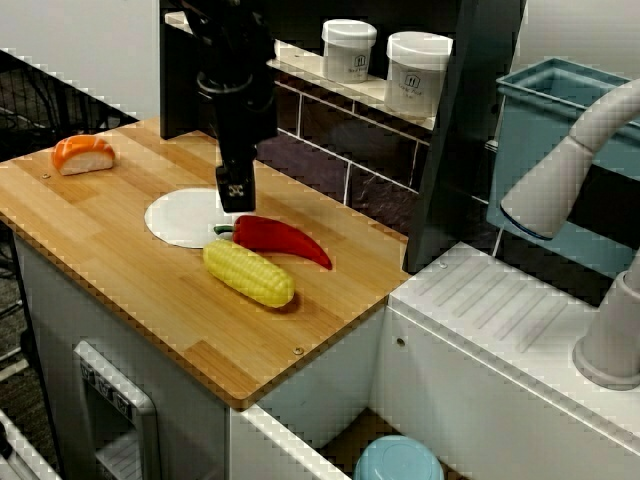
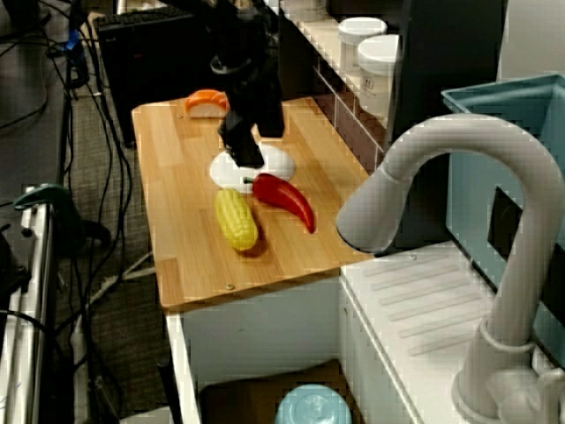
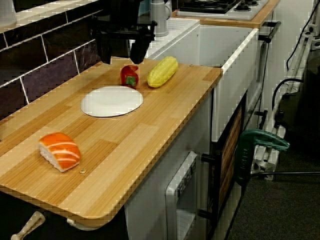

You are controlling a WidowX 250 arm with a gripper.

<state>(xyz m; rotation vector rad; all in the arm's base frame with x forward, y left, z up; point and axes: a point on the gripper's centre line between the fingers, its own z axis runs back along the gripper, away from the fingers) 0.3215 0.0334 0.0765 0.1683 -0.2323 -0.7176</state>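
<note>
Gripper (image 3: 121, 57), seemingly spread and empty, hangs over the red pepper (image 3: 129, 75) on a wooden counter (image 3: 150, 130) by dark tiles (image 3: 50, 70).

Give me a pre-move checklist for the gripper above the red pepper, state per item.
1. Black gripper open: ok, fingers stand apart in the view from the counter's end.
2. Gripper empty: ok, nothing between the fingers.
3. Gripper centred over the glossy red chili pepper: cannot tell; it hangs near the stem end, by the round white plate.
4. Pepper lying free on the wooden counter: ok.
5. Gap to the yellow corn cob: cannot tell; it lies close alongside the pepper.
6. Orange salmon sushi piece clear of the gripper: ok, far along the counter.
</note>
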